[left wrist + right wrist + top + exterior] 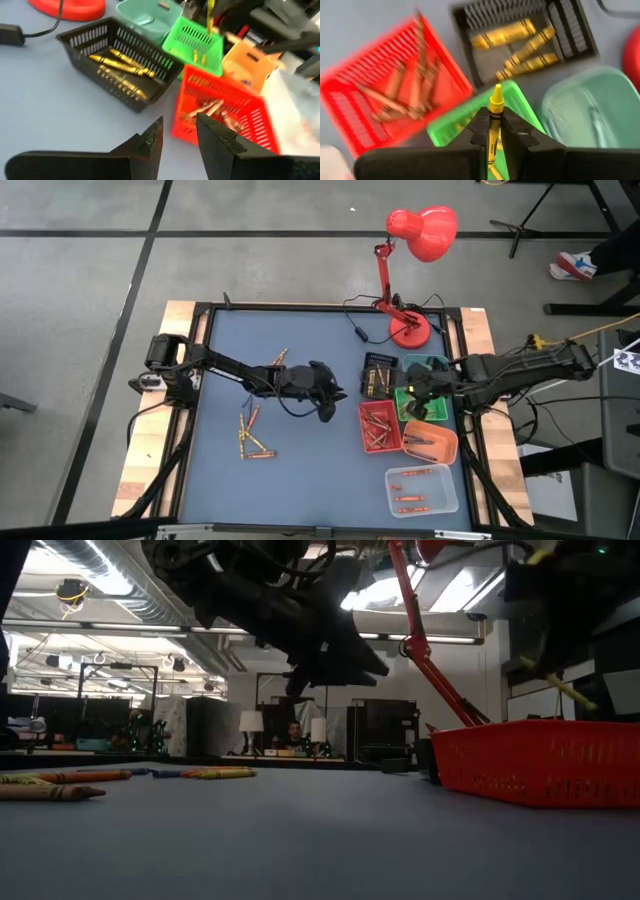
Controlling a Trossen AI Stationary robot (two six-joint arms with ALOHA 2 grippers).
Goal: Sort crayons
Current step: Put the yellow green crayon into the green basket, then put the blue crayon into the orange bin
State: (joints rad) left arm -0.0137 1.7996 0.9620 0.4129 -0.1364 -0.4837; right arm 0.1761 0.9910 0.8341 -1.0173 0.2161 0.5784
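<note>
Loose crayons (250, 435) lie flat on the blue table (300, 470) at the left, and a few more (280, 358) lie farther back. My left gripper (180, 135) hovers open at mid-table, just left of the red tray (380, 427), with nothing between its fingers. My right gripper (495, 137) is shut on a yellow crayon (495, 115) above the green tray (470, 125). In the left wrist view that crayon (210, 15) hangs over the green tray (195, 42). The red tray holds brown crayons, and the black tray (378, 375) holds yellow ones. My right gripper pinches the yellow crayon's wrapped shaft (494, 131) between its two fingers. The crayon lies along the fingers and its pointed tip (496, 95) sticks out past their ends. The fingers slant steeply down from the table's right side. The crayon is lifted clear above the green tray.
A teal tray (425, 365), an orange tray (430, 442) and a clear tray (422, 488) crowd the right side with the others. A red desk lamp (410, 330) stands at the far edge, its cable (355, 330) on the table. Open table lies at the near left.
</note>
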